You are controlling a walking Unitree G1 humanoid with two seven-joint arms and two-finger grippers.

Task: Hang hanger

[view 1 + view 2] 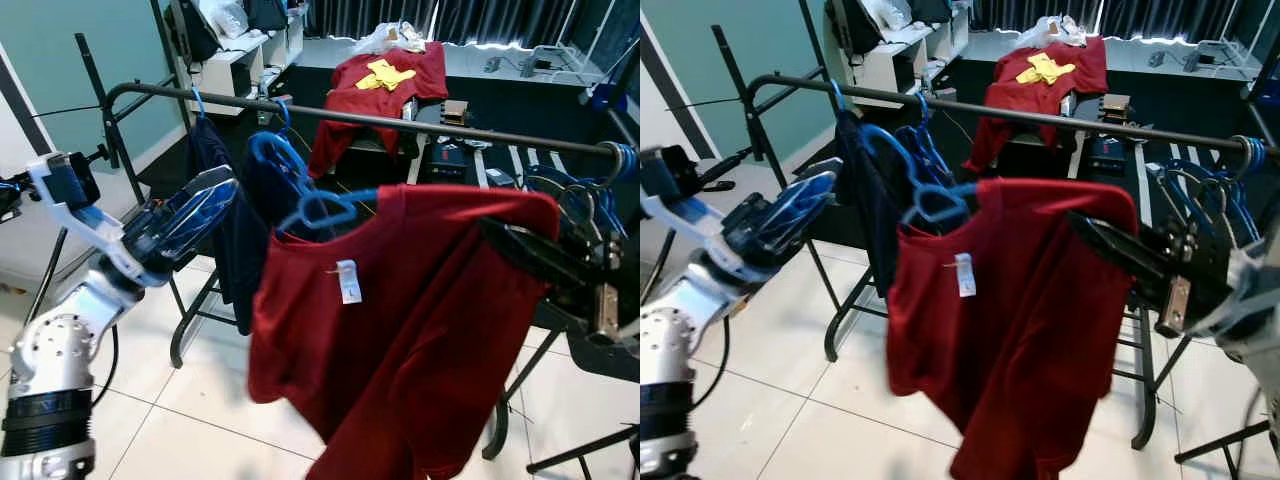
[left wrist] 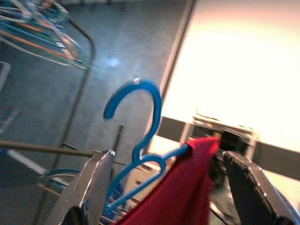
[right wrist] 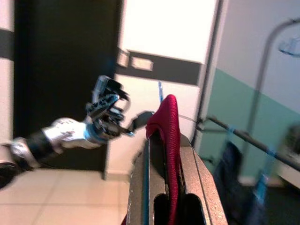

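Red T-shirt (image 1: 400,330), nearest the camera, is draping from a blue hanger (image 1: 325,208) held below and on the near side of the black rail (image 1: 400,122). Right gripper (image 1: 525,250) is clamping the shirt's right shoulder over the hanger arm, jaws closed narrow on the cloth. Left gripper (image 1: 190,215) is standing left of the hanger, jaws spread wide and gripping nothing. Hanger's long axis is running left to right, roughly parallel to the rail; its hook is pointing up, not yet over the rail. Judgement: the right arm must lift it up and farther.
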